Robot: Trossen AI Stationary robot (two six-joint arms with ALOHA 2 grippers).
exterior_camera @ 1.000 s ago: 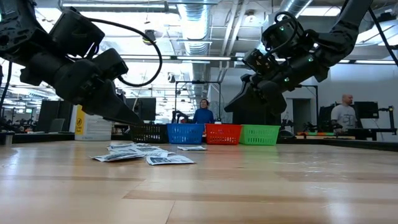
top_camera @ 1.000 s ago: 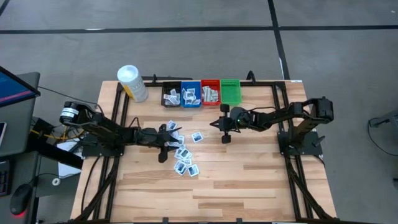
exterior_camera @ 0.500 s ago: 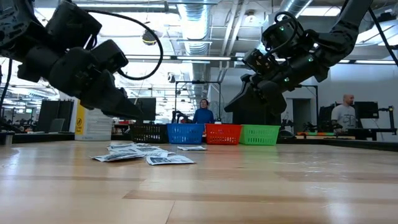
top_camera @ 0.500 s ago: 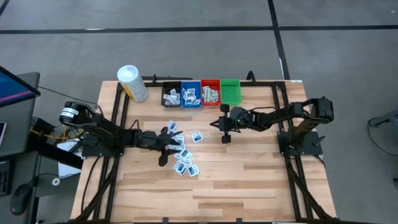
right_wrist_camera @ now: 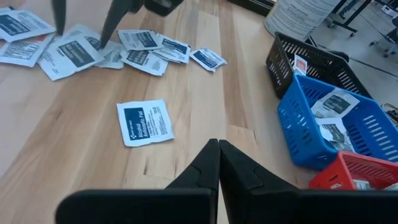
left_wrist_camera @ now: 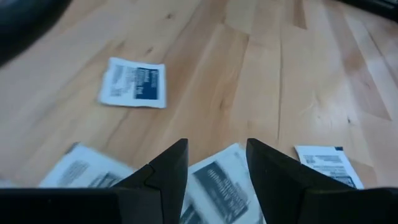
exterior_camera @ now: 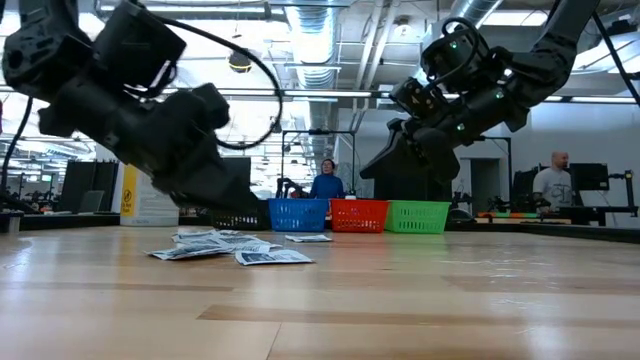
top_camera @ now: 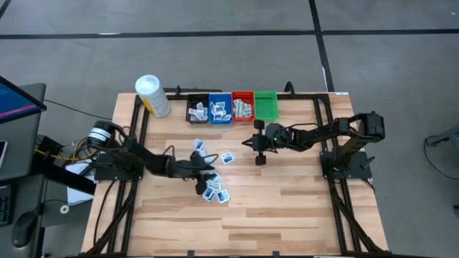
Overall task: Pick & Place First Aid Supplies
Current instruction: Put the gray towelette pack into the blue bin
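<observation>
The first aid supplies are small white packets with dark marks. Several lie flat in a loose pile (top_camera: 213,185) on the wooden table, and single packets (top_camera: 228,158) (top_camera: 199,145) lie beside it. My left gripper (top_camera: 205,176) hangs open and low over the pile, with one packet (left_wrist_camera: 214,180) showing between its fingers. No touch shows. The right wrist view shows the left gripper's two fingers (right_wrist_camera: 115,22) slanting down toward the pile. My right gripper (top_camera: 259,148) is shut and empty, raised over the table's middle, near a lone packet (right_wrist_camera: 146,122).
Along the far edge stand a black bin (top_camera: 197,110), a blue bin (top_camera: 219,109) and a red bin (top_camera: 242,107), each holding packets, and a green bin (top_camera: 265,105). A mostly white container (top_camera: 153,95) stands at the far left. Bare wood lies toward the near edge.
My left gripper has moved toward the table's right and near edges, onto the pile of packets. It has sunk a little and rolled about its own line, and it stays open. The packets and my right arm have kept still.
</observation>
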